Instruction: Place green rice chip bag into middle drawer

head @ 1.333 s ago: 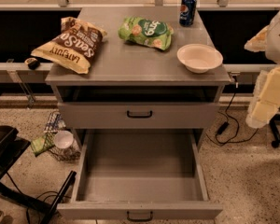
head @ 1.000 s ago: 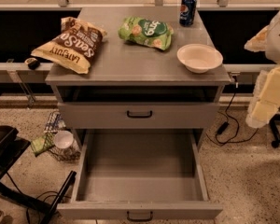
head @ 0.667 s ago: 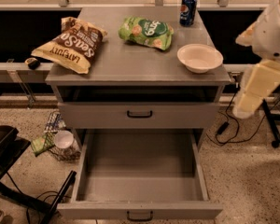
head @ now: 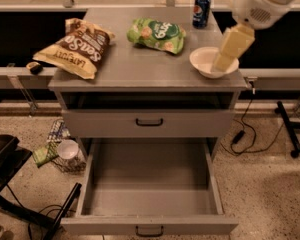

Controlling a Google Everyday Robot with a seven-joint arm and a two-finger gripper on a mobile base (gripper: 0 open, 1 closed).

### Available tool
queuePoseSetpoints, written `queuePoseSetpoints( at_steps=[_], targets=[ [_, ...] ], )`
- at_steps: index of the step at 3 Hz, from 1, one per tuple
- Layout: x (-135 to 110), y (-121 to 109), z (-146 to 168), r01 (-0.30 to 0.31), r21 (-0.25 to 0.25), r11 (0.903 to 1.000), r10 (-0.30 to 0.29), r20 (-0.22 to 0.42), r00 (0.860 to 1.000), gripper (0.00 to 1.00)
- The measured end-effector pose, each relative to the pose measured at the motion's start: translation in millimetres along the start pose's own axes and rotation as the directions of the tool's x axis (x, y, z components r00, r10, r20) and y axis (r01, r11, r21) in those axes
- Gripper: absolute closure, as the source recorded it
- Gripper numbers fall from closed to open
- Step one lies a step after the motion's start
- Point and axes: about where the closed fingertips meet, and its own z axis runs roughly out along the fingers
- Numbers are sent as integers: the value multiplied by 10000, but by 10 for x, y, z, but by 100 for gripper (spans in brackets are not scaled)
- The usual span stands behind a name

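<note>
**Bag waits on the cabinet top**

The cream gripper (head: 224, 60) hangs over a white round bowl (head: 199, 59); open or closed, I cannot tell. The crinkly light-green rice chip bag (head: 157, 34) lies just left. It should swing left and pinch mid-bag, then go to the open grey metal middle drawer (head: 115, 225)

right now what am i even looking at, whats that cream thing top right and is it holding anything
That cream thing is a robot's single arm; its gripper hangs over the white bowl, with no item showing in it. There is one camera, looking down from the front; its mounting is unknown. On the grey cabinet top sit the green rice chip bag, a bigger brown chip bag and a soda can. Below, the middle drawer is pulled open, ready for the green bag.
</note>
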Motion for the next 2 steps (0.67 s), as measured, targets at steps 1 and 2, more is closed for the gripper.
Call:
queuePoseSetpoints(
  at_steps=[1,2],
  targets=[
    [-402,-508,270,-140,392,9991,89,1282,9917,0],
    [-418,-511,298,-133,382,9992,80,1356,9907,0]
  ],
)
